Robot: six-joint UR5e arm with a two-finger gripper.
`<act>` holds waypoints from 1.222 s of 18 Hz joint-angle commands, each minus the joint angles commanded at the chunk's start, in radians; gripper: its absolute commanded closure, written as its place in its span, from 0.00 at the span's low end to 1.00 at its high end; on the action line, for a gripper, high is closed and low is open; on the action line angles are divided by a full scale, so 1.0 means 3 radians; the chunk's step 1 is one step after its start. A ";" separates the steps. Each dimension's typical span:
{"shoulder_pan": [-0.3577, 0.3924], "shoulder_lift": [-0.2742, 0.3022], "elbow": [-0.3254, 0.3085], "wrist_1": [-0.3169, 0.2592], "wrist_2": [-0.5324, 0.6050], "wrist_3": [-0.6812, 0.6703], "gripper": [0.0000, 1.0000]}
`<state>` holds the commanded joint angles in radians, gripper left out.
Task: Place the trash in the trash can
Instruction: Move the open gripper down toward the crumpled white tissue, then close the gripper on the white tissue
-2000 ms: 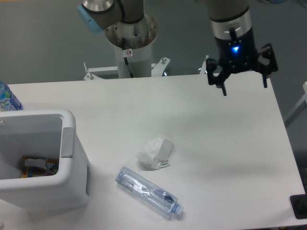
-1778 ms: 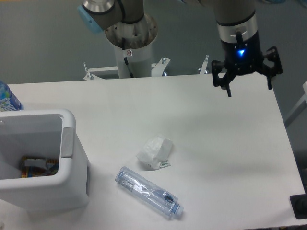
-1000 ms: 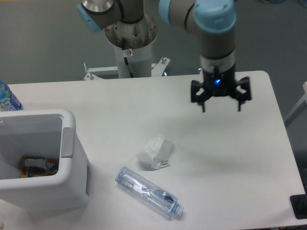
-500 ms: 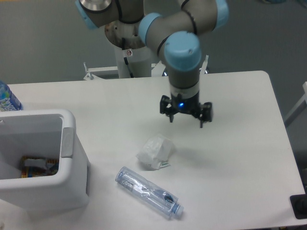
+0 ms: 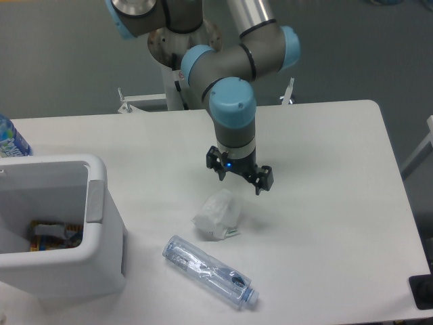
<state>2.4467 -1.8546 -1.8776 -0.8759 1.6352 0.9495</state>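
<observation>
A crumpled white paper wad lies near the middle of the table. Below it, nearer the front edge, a clear bluish plastic bottle lies on its side with its cap toward the right. The white trash can stands at the left, its mouth open upward and some items showing inside. My gripper hangs open just above and slightly right of the paper wad, fingers pointing down and nothing between them. It touches neither piece of trash.
A bottle with a blue-and-white label stands behind the trash can at the far left edge. The robot's base column rises behind the table's back edge. A dark object sits at the front right corner.
The gripper has swept from the far right back of the table leftward and forward, coming down over the paper wad. It stayed open throughout. The wad, bottle and trash can have not moved.
</observation>
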 joint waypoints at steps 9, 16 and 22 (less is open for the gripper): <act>-0.0056 -0.0179 0.0051 0.0230 0.0000 -0.0020 0.00; -0.0077 -0.0220 0.0061 0.0245 0.0015 -0.0031 0.52; -0.0072 -0.0189 0.0092 0.0230 -0.0005 -0.0036 1.00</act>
<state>2.4252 -1.9114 -1.8500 -0.8069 1.6337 0.9388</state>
